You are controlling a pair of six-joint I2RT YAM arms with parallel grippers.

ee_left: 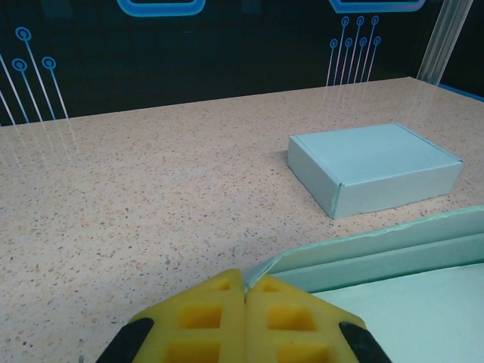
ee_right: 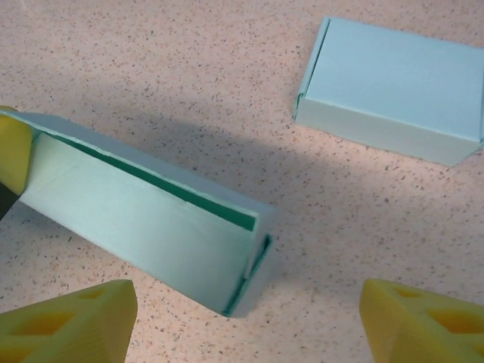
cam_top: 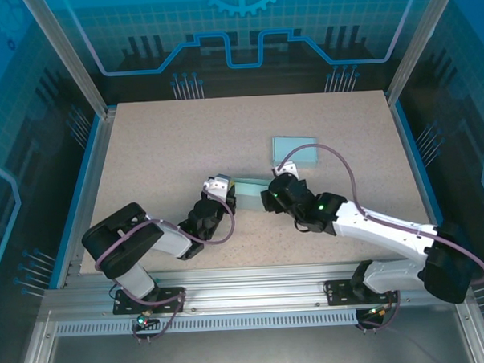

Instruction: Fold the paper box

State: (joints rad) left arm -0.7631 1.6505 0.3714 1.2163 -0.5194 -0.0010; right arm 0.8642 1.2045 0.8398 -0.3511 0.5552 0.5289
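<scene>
**Desk:** What did the top camera give you?

**Operator:** I saw the paper box [cam_top: 252, 186], half folded, held up above the table [cam_top: 144, 145] near its middle, between my two arms. The left gripper [cam_top: 230, 193] sat at its left end and the right gripper [cam_top: 270, 193] at its right end. A second box [cam_top: 294, 149], closed up, lay just beyond the right gripper, apart from the first.

**Desk:** And the left wrist?

**Operator:** There my yellow pads [ee_left: 204, 318] were pressed together, with a thin edge of the paper box pinched in the seam between them. So that hand was clamped on the box. A raised wall of the box ran off to the right, with a flat panel below it. The second box stood farther back on the right, clear of it.

**Desk:** The right wrist?

**Operator:** I looked down on the paper box held slantwise, one long flap leaning over the body, with dark green showing along the seam. A yellow finger of the left gripper touched its far-left end. My right fingers [ee_right: 76, 321] showed in the two bottom corners, spread wide and gripping nothing, with the box's near corner just above the gap. The second box lay at the upper right, well apart
</scene>
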